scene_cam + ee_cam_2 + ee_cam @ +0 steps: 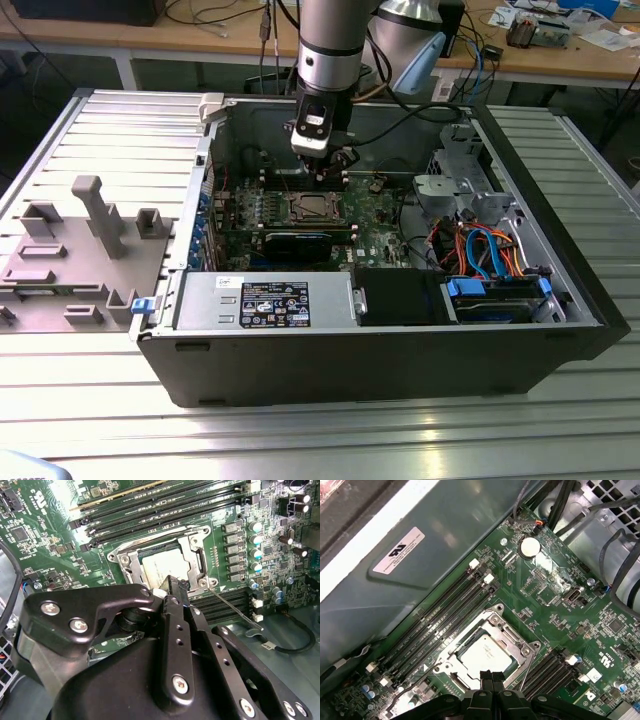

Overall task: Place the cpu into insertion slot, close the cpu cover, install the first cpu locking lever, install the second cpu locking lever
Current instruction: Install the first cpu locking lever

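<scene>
The cpu (485, 655) lies flat in the insertion slot (120, 560), near the middle of the green circuit board (545, 610) and between two banks of memory slots (440, 620). The cpu cover (512, 630) appears to be lying down around it, with the dull metal top showing through its window. In both wrist views the gripper (487, 675) hangs just above the chip's near edge, its claw pressed together with nothing pinched between the tips. A thin wire locking lever (235, 611) runs out from the slot's corner over the neighbouring memory slots and looks unlatched.

The chip is probably light, stiff and fragile on its underside, so it is best held by its edges. The lever looks springy, narrow and slippery, and would be best caught at its bent end.
</scene>
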Controlling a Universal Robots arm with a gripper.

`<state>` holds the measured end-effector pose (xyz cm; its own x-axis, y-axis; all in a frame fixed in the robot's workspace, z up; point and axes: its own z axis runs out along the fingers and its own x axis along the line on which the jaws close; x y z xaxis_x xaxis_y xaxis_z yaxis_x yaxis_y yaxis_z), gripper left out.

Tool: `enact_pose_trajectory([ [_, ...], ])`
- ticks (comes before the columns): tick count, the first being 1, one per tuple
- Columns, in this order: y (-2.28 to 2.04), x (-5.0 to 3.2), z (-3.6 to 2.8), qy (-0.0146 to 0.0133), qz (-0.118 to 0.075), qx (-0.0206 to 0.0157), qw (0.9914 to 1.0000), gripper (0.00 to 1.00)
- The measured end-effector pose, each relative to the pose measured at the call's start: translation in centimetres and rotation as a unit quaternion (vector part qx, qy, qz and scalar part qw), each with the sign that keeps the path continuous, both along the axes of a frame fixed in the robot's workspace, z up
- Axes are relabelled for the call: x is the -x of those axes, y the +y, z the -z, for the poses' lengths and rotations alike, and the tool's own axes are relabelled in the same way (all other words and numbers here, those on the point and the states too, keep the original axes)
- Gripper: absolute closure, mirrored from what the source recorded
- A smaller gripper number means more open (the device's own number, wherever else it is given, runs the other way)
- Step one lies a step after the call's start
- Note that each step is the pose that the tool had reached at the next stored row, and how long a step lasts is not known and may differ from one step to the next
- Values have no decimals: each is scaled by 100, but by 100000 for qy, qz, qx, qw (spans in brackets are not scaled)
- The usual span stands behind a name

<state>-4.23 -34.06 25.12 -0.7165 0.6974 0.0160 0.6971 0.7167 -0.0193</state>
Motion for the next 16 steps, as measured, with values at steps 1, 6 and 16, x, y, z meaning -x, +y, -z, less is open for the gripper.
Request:
enact_pose_trajectory([
  [1, 0, 0, 0, 0, -84, 2, 100000, 89],
  [6, 0, 0, 0, -3, -707, 0, 99998, 89],
  [16, 0, 0, 0, -4, -1906, 0, 99982, 89],
])
